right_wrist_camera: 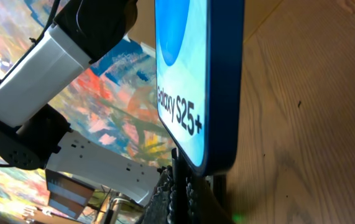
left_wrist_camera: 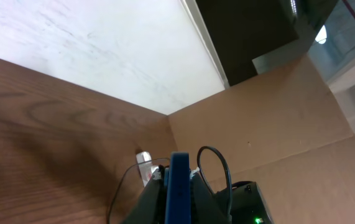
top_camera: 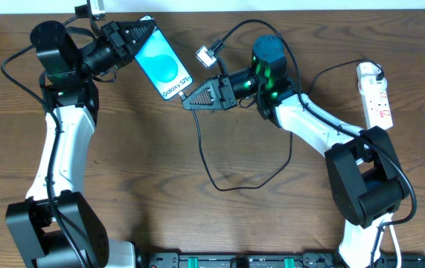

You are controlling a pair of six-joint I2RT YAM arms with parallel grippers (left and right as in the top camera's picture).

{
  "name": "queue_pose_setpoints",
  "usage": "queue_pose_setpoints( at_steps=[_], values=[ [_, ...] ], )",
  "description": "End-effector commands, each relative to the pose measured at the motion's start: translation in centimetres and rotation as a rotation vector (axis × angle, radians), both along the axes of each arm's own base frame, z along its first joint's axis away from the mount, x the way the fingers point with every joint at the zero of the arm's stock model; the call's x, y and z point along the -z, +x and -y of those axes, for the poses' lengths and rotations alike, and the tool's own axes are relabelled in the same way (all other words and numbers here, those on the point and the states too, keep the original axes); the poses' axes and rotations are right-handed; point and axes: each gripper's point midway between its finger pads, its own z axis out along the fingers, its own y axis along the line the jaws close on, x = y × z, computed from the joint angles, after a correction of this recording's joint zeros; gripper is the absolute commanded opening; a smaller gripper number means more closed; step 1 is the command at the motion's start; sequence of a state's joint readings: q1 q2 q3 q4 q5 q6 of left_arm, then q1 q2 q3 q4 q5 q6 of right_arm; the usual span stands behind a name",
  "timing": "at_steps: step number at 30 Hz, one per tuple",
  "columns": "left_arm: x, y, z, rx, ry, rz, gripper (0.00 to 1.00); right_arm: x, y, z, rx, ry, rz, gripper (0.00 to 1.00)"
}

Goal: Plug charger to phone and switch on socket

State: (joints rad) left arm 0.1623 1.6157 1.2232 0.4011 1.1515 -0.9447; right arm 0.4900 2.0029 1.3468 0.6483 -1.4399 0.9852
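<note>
**Phone held up, connector at its lower edge, socket untouched**

The left gripper (top_camera: pixel 147 31) is clamped across the top end of the slim black-edged blue-screen phone (top_camera: pixel 164 63), holding it tilted over the brown wooden table (top_camera: pixel 138 164). The right gripper (top_camera: pixel 186 101) is pressed together on what looks like the small tip of the thin black charger cable (top_camera: pixel 211 170), right at the phone's lower edge. The phone is probably light, rigid and glass-slick, so a firm hold near one end suits it. The cable is limp and is best pinched just behind its tip. The right wrist view shows that tip meeting the edge under the dark lettering, though not whether it is seated. The overhead view shows the narrow white power strip (top_camera: pixel 376 95), well apart at the far right. The left wrist view gives the phone just edge-on.
</note>
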Motion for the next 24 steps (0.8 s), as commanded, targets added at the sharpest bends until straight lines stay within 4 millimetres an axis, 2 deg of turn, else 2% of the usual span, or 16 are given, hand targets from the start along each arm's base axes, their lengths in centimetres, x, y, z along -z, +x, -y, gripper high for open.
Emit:
queue_pose_setpoints(
  at_steps=[1, 24],
  values=[
    [-0.4, -2.5, 2.2, 0.176, -0.007, 0.010, 0.07, -0.8, 3.3, -0.3, 0.170, 0.017, 0.022, 0.01],
    [-0.4, -3.2, 2.5, 0.220, -0.011, 0.009, 0.07, -1.1, 4.9, 1.5, 0.210, 0.031, 0.049, 0.01]
  ],
)
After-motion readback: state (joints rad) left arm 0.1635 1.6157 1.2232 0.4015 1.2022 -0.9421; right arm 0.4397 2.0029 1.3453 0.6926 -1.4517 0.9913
